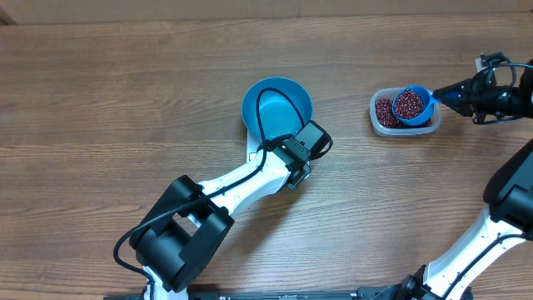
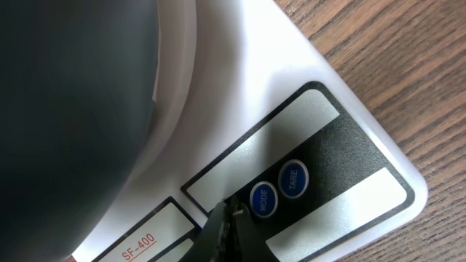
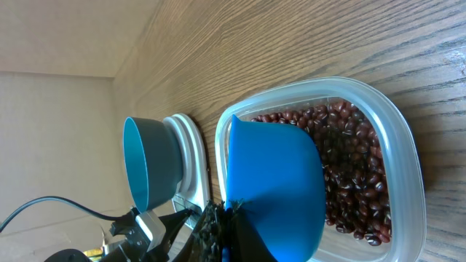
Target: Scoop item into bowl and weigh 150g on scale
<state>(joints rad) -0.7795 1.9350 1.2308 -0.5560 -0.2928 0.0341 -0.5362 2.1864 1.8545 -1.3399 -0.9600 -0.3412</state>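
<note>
The blue bowl (image 1: 277, 107) stands on the white scale (image 1: 253, 152). My left gripper (image 1: 293, 164) hangs over the scale's button edge. In the left wrist view it (image 2: 228, 216) is shut and empty, its tip just beside the blue MODE button (image 2: 263, 199) on the scale (image 2: 240, 80). My right gripper (image 1: 443, 94) is shut on the handle of a small blue scoop (image 1: 411, 105) heaped with red-brown beans, held over the clear tub (image 1: 382, 125). The right wrist view shows the scoop (image 3: 280, 182), the beans (image 3: 360, 167) in the tub, and the bowl (image 3: 149, 171) beyond.
The wooden table (image 1: 125, 100) stretches to the left and between the scale and the tub. My left arm (image 1: 216, 200) lies diagonally from the front edge towards the scale. The right arm (image 1: 500, 225) rises along the right side.
</note>
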